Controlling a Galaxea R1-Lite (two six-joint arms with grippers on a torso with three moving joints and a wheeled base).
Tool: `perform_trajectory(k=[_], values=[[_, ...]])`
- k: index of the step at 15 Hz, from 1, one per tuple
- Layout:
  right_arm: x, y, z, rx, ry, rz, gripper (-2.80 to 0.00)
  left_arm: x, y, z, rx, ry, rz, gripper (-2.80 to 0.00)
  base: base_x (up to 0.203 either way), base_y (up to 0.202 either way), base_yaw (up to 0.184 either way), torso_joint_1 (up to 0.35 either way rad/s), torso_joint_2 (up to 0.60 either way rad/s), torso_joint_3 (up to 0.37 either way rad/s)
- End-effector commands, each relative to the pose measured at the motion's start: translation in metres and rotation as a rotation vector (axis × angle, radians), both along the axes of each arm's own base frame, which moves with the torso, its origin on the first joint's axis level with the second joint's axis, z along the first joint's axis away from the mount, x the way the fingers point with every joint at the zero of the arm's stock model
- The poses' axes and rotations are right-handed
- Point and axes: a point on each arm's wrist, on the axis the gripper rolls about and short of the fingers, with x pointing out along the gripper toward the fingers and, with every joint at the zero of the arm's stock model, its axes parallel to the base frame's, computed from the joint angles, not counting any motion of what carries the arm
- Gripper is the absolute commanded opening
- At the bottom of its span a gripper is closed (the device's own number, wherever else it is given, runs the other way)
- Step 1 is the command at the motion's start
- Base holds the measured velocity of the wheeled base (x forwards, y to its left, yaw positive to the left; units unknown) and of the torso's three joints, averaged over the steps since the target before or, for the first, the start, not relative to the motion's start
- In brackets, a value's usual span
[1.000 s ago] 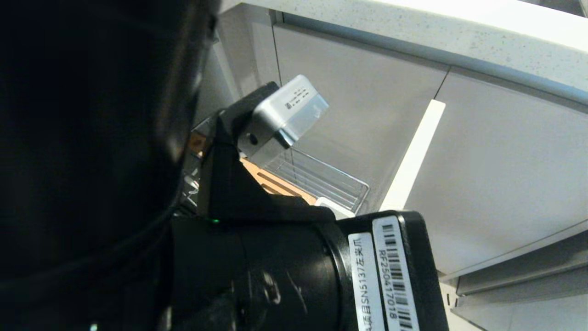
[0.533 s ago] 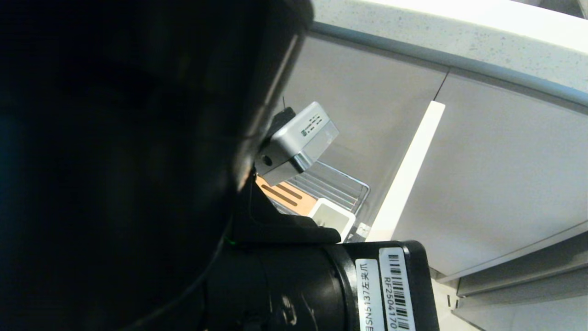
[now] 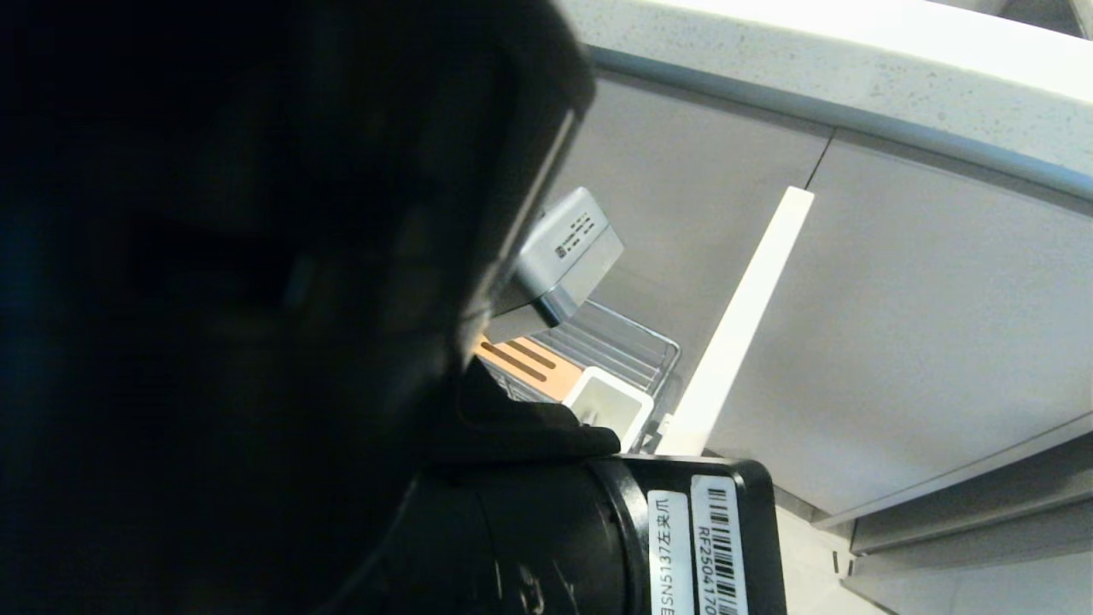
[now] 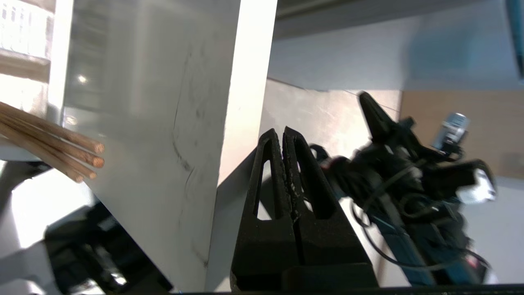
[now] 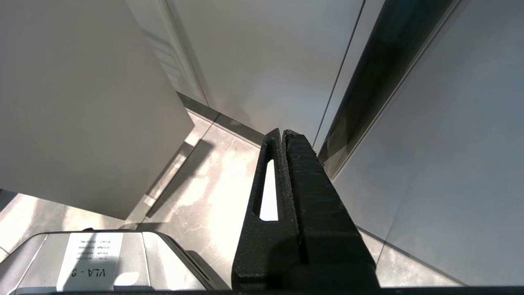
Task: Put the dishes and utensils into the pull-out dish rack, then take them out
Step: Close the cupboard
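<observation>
Several chopsticks (image 4: 53, 151) poke out beside the rack's grey front panel (image 4: 143, 135); I judge them light, stiff and prone to roll, best pinched together mid-length. My left hand (image 4: 283, 135) is clenched on nothing, near the panel's pale edge. My right hand (image 5: 282, 137), also clenched empty, hangs parked over the floor (image 5: 213, 184).

The left arm (image 3: 256, 299) has swung across, hiding more of the pull-out dish rack (image 3: 628, 350).

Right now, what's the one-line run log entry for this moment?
left gripper: shut, empty, beside grey front panel | right gripper: shut, parked over floor | chopsticks: ends visible | pull-out dish rack: open
</observation>
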Motion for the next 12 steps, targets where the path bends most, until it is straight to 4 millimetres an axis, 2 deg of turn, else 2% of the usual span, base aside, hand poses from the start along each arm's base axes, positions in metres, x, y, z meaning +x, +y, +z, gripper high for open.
perform_trajectory(k=[1, 12], values=[[0.0, 0.0, 0.0, 0.0, -0.003, 0.0, -2.8, 0.001, 0.002, 0.001, 0.003, -0.014, 0.028, -2.8, 0.0, 0.0, 0.0, 0.0, 0.0, 0.0], [0.0, 0.0, 0.0, 0.0, -0.003, 0.0, -2.8, 0.008, 0.017, 0.006, 0.111, -0.208, 0.204, -2.8, 0.0, 0.0, 0.0, 0.0, 0.0, 0.0]])
